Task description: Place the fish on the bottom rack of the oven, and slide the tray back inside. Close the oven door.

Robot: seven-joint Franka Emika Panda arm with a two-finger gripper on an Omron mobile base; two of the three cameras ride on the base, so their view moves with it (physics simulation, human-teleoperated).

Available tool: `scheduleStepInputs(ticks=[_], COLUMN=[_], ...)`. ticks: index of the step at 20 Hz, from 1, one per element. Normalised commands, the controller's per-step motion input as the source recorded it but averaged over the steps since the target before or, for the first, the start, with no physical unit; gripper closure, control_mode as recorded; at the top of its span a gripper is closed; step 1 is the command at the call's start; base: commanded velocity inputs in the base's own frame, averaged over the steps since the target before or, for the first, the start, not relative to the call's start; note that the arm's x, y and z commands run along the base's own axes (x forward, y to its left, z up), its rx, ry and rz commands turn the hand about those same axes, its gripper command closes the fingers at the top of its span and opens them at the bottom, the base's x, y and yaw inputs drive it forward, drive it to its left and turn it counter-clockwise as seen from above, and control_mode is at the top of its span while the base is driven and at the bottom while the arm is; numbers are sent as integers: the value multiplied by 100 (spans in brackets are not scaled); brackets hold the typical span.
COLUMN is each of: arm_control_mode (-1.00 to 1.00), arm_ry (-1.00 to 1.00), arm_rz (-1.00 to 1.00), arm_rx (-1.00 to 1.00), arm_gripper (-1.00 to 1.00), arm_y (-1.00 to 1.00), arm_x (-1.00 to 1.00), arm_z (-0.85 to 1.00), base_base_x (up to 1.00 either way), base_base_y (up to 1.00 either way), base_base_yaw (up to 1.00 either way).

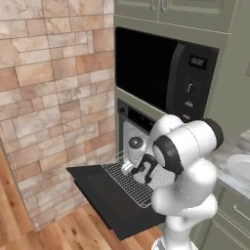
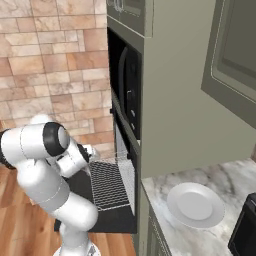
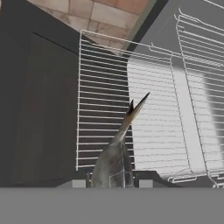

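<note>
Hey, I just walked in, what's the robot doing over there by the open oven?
The robot arm is holding the fish between the fingers of its gripper, above the bottom rack, which is pulled out over the lowered oven door. The fish's tail points out across the wire grid. The rack is not yet pushed in, and the oven stands open. A white plate sits on the counter nearby.

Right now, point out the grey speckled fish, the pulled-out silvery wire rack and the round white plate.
grey speckled fish [image 3: 114,162], hand view, on its body near the gripper.
silvery wire rack [image 3: 98,109], hand view, on its mesh.
round white plate [image 2: 195,205], right base view, on its centre.
</note>
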Motion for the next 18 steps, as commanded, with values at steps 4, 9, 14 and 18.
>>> scheduleStepInputs(ticks=[4,9,14,18], arm_control_mode=[-100,-100,-100,-100], arm_ry=[0,0,0,0], arm_rz=[0,0,-2,-5], arm_rx=[0,0,-2,-4], arm_gripper=[100,100,100,100], arm_y=[0,0,10,29], arm_x=[52,58,58,61], arm_z=[-33,-47,-64,-66], base_base_x=[0,0,0,0], base_base_y=[0,0,0,0], base_base_yaw=[0,0,0,0])
